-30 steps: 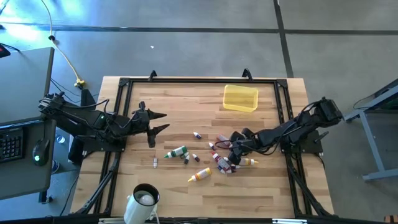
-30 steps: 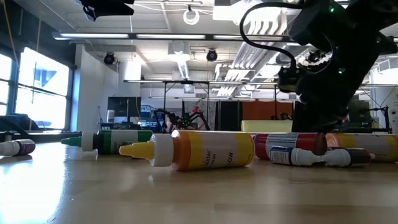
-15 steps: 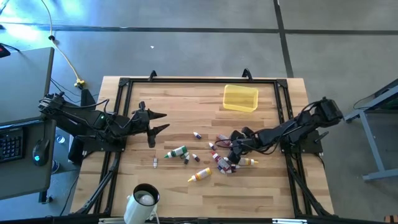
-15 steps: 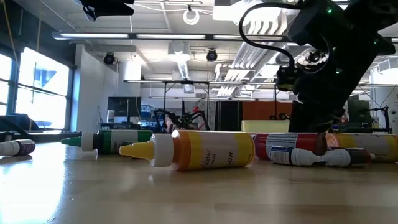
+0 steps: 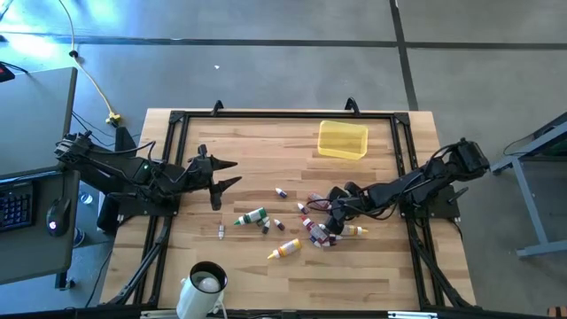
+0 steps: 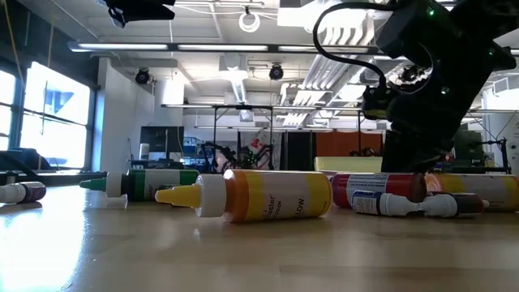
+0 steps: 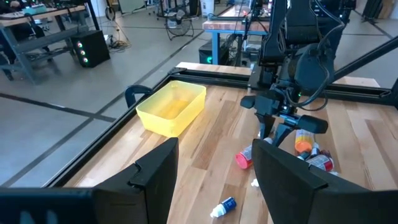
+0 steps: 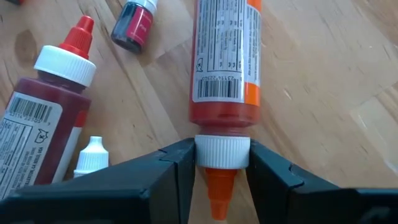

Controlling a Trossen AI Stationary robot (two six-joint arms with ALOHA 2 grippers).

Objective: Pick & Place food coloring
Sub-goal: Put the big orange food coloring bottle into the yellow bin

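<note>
Several small food coloring bottles lie on their sides on the wooden table (image 5: 266, 142), among them a green one (image 5: 252, 216) and a yellow one (image 5: 283, 250). My right gripper (image 5: 332, 207) is down in the cluster at centre right, shut on an orange-tipped red bottle (image 8: 224, 62). A dark red bottle (image 8: 37, 118) and a tiny vial (image 8: 134, 22) lie beside that one. My left gripper (image 5: 229, 174) hovers open above the table's left part, holding nothing. My right gripper pinches the white cap collar (image 8: 222, 151) of the orange-tipped bottle between its two fingers, one on each side, just behind the orange tip. The fingers slant down from the table's right side. The bottle lies on its side on the table, body pointing away from the gripper.
A translucent yellow tray (image 5: 342, 140) stands at the far right of the table. A white mug (image 5: 205, 285) sits at the near left edge. A black frame (image 5: 177, 117) runs around the table. Bare wood lies between the bottles and the tray.
</note>
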